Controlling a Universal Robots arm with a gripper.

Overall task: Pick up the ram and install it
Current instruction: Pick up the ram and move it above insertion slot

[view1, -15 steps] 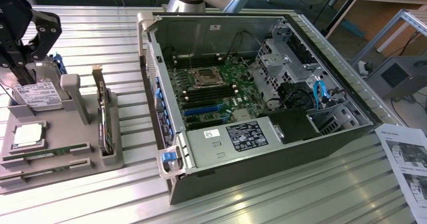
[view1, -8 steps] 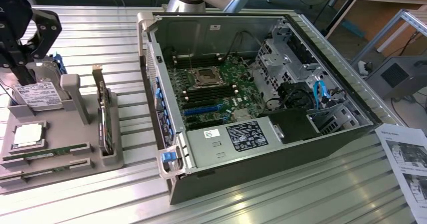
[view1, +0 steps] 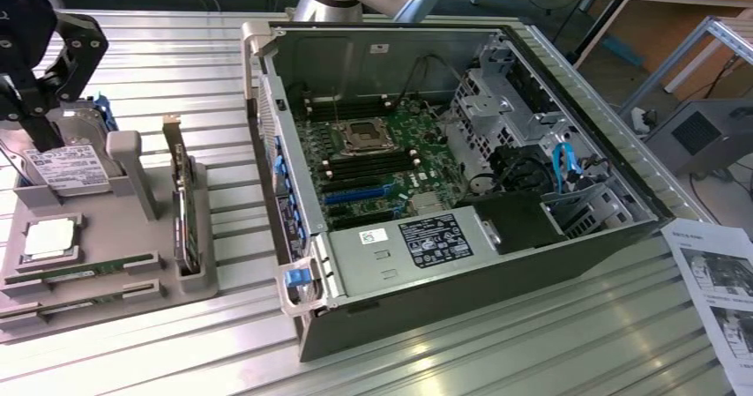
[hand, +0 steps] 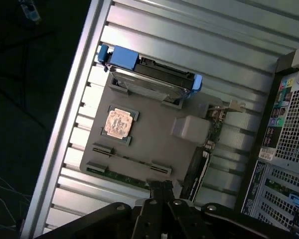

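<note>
The gripper [hand: 162, 186] hangs over the gray tray [view1: 112, 237], its tips seemingly pressed together and holding nothing. At the tray's near edge the ram [view1: 83, 270] stands on its long edge in a slot, probably so that its upper edge is free for a pinch from above. Behind it lie the processor [view1: 49, 235] and the hard drive [view1: 65, 162]. To the right of the tray, the computer case [view1: 471, 303] lies open on its side. Its motherboard [view1: 394, 145] faces up, I think for access from above.
</note>
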